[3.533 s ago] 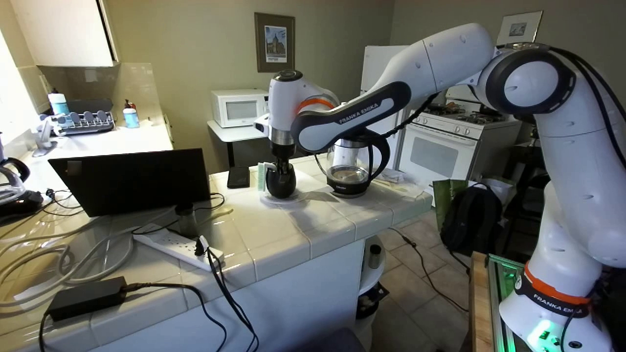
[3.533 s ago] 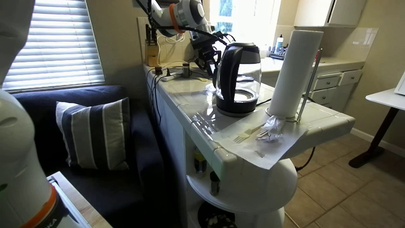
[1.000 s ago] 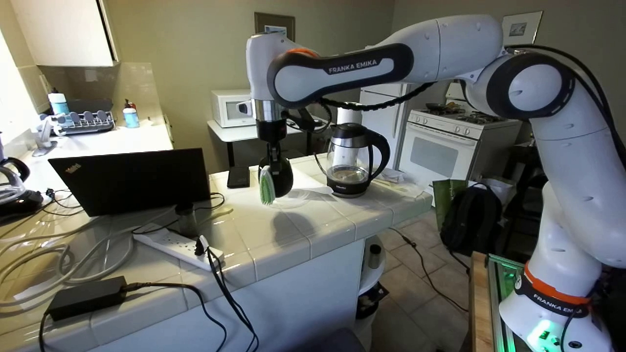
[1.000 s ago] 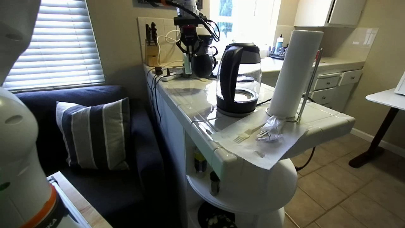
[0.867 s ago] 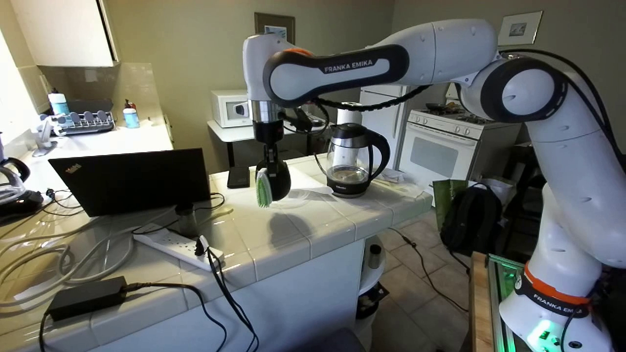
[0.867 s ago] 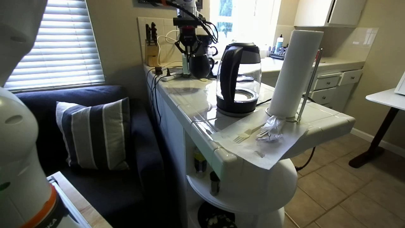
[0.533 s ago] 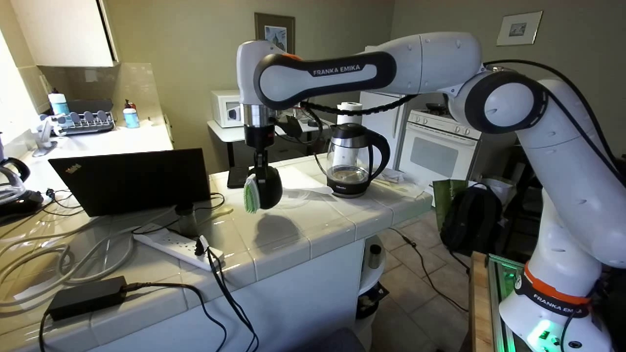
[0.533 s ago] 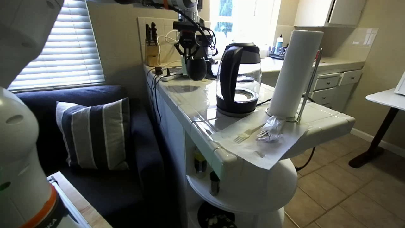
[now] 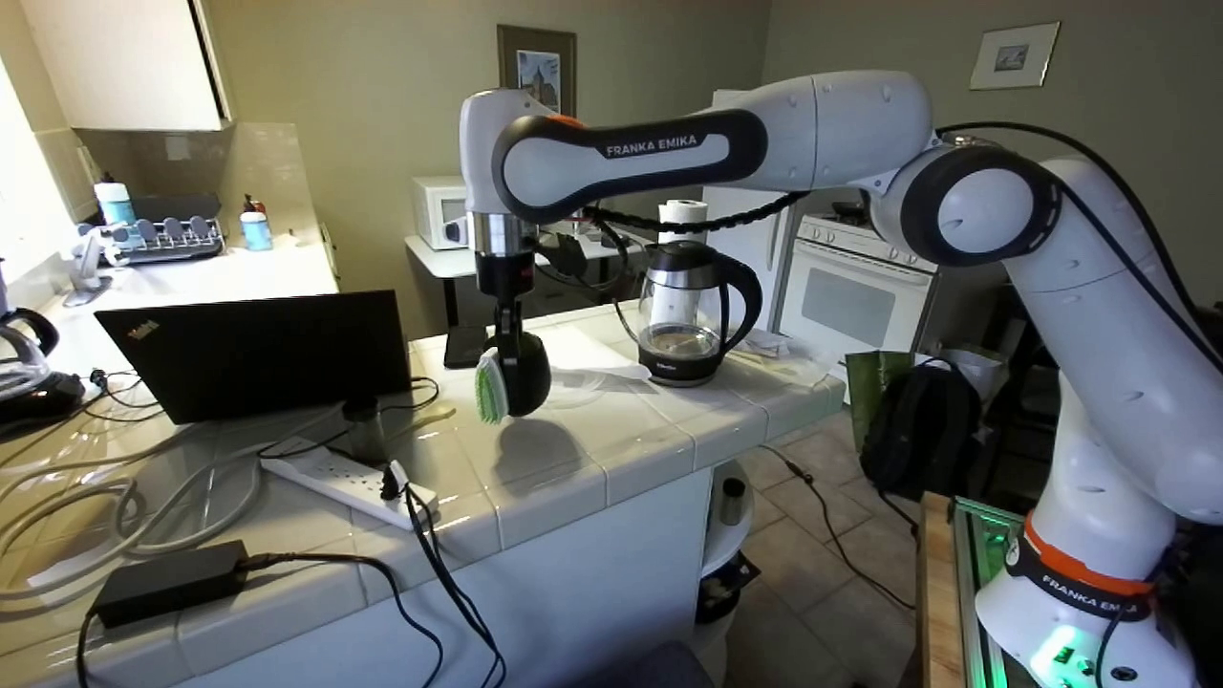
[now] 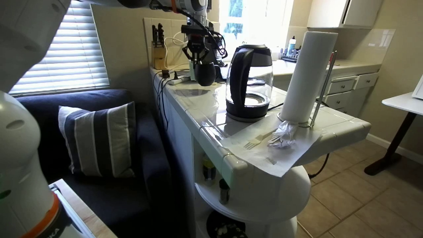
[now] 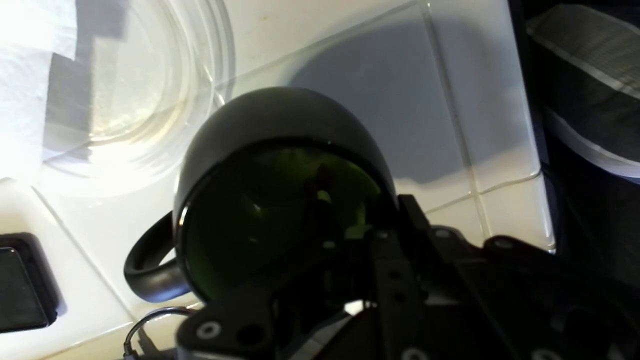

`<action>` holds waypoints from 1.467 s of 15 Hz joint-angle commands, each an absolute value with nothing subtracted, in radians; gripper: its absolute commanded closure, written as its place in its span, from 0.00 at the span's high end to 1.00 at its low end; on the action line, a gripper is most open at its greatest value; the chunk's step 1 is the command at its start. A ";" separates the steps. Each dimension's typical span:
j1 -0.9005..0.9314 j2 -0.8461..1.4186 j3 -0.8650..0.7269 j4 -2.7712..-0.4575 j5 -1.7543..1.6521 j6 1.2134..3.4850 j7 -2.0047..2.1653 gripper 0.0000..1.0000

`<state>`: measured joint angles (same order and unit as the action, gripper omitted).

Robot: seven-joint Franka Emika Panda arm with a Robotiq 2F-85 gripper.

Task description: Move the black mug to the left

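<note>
Black mug in the gripper, apparently by its rim

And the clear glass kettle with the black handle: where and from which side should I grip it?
Probably by the black loop handle, level from the side facing the robot base: it juts out that way, with a gap behind. The round glass body looks too broad to pinch. Set the held rounded glossy black mug down first.

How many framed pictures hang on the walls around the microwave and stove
2, in an exterior view: one framed picture above and right of the microwave, partly behind the robot arm; a second picture above and right of the stove. Others may be hidden.
</note>
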<state>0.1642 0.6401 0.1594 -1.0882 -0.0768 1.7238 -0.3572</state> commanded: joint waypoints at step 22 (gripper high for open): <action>0.177 0.818 0.229 -0.880 -0.001 1.779 -0.341 0.02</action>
<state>0.1718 0.7847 0.2239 -0.9402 -0.0140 1.7753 -0.3558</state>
